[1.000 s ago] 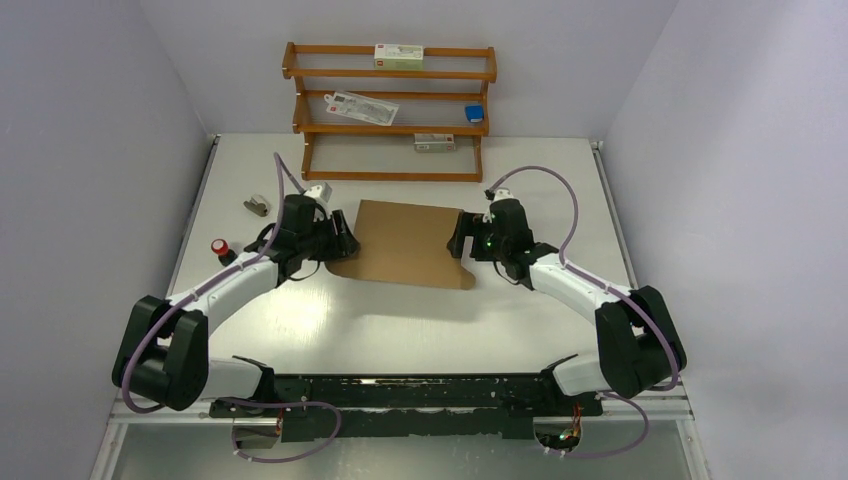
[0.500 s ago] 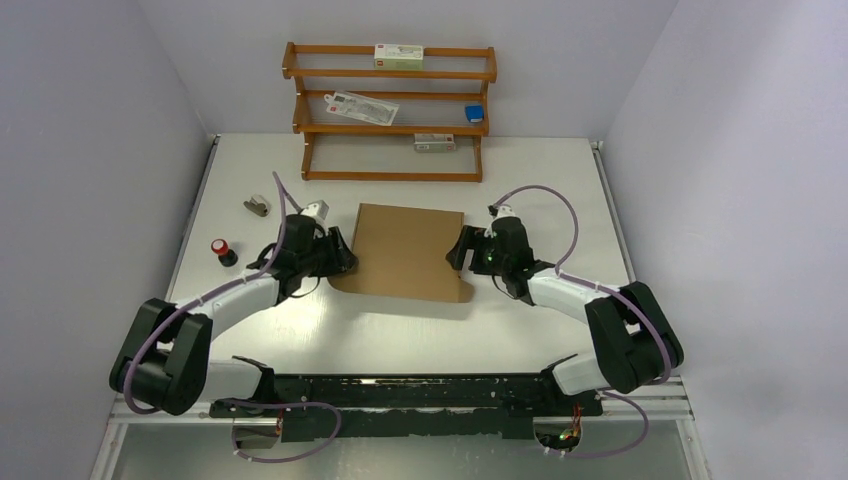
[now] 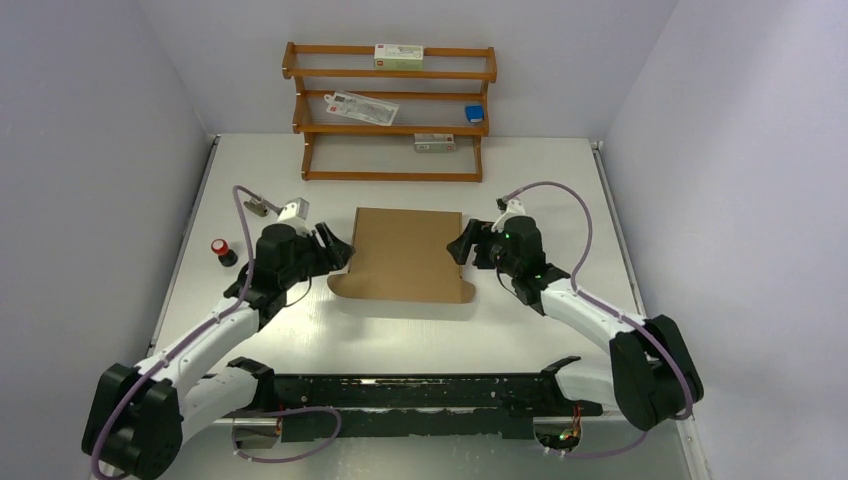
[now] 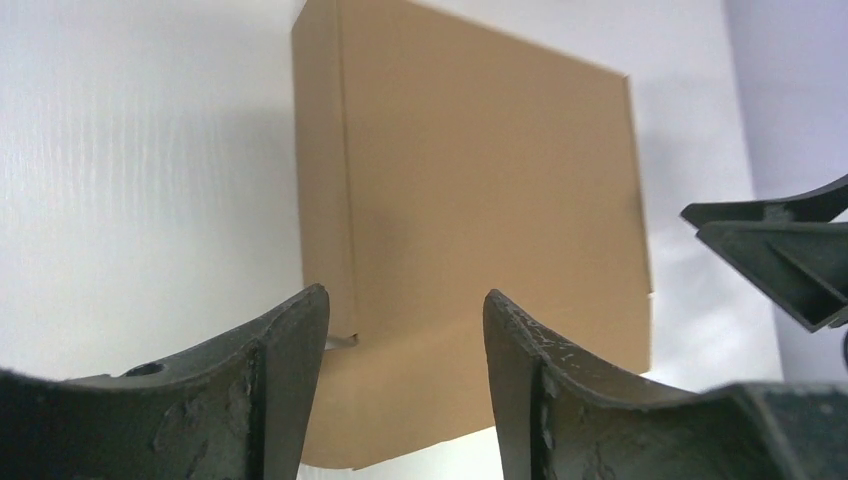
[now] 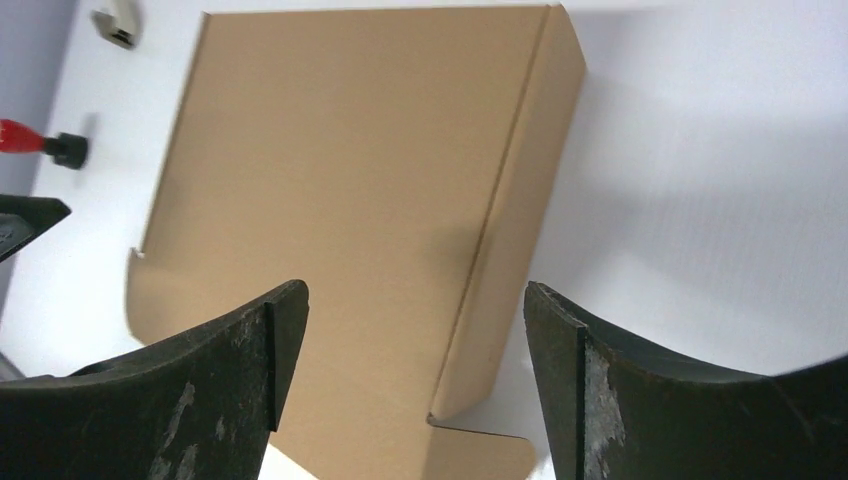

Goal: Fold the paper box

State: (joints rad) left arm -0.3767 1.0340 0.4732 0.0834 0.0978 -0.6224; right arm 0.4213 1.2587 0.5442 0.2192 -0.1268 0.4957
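Left claw [image 3: 342,250] and right claw [image 3: 460,243] backed off paper box [image 3: 405,255], both gaping, shelf [image 3: 340,75] labels illegible

The paper box [image 3: 408,254] lies between the left fingers [image 3: 337,248] and right fingers [image 3: 463,243].

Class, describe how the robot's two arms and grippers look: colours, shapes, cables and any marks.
Both the left arm and right arm have white tube-like links joined by bulky black joints. A thin purple cable loops from each wrist. The left gripper and right gripper are matte black, with two broad curved fingers whose surfaces show pale scuffs. No sleeves or lettering are visible.
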